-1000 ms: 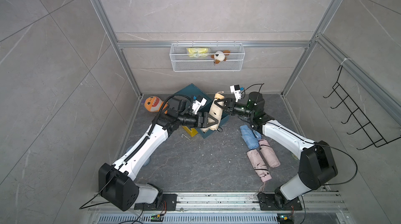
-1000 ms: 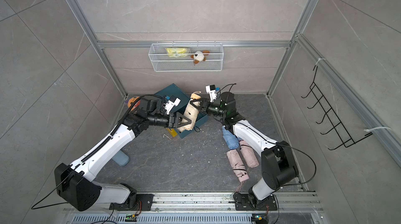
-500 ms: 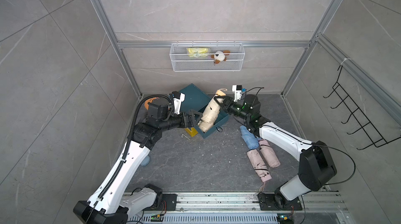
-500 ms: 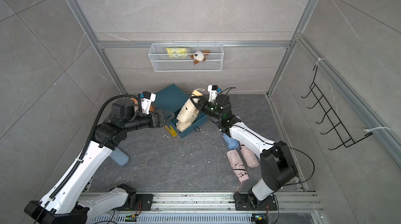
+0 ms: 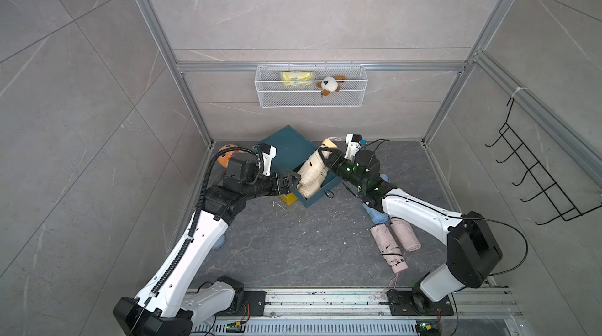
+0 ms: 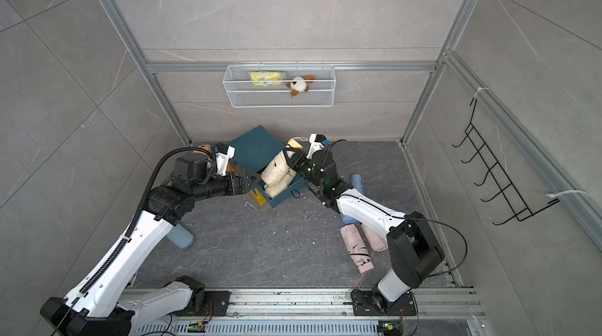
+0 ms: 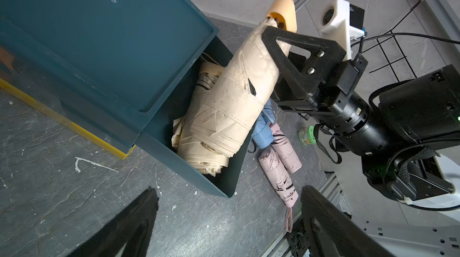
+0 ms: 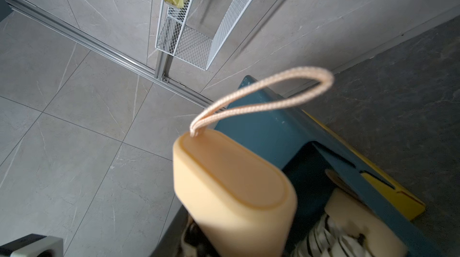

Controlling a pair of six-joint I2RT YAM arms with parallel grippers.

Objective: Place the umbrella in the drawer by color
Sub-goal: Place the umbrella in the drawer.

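**Cream umbrella** (image 5: 312,171), centre of the frame in both top views. Its near end is sunk in the open teal drawer (image 5: 321,193), on top of another cream bundle. Its far end, a hard tan handle (image 8: 231,186) with a cord loop (image 8: 273,86), sticks out toward the back wall.

**Handling.** Expect a light load: slack folded cloth around a stiff core, likely to slide under a loose pinch. Your surest hold is high on the body, just below the handle, which is where the right gripper (image 5: 326,158) clamps it.

**Arms.** Both reach from the rail at the bottom edge up toward the centre.
- The left gripper (image 5: 293,178) hangs empty, jaws spread wide, just beside the drawer's left corner.
- The right arm stretches low from the lower right, over the pink umbrellas (image 5: 389,243) lying loose on the floor.
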